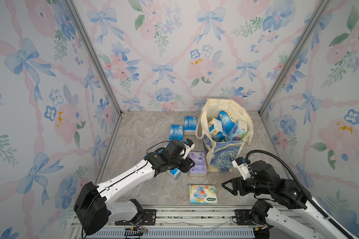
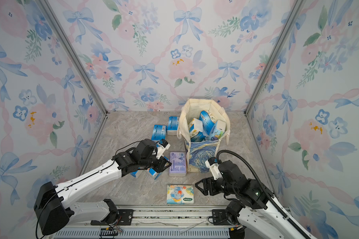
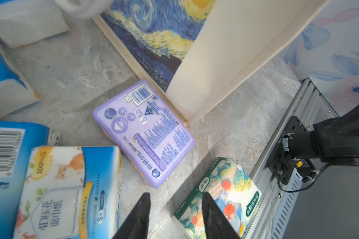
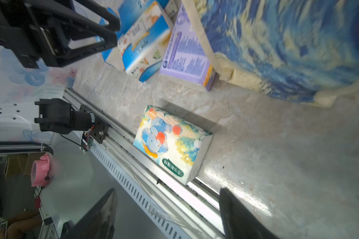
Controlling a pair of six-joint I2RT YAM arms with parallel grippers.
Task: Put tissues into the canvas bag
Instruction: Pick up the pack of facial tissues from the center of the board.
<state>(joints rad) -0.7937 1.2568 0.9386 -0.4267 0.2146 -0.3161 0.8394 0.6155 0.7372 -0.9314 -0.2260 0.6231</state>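
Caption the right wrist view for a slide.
Open right hand faces the flat-lying cartoon-print tissue pack, with the canvas bag standing beyond it.

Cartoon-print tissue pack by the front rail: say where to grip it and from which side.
Come from above with the right gripper, probably pinching the short ends of the cartoon pack: it lies flat, one long side against the front rail.

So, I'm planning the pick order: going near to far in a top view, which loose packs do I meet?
cartoon pack → lilac pack → blue pack → farther blue pack. Left out: packs under the left arm, level with the lilac one.
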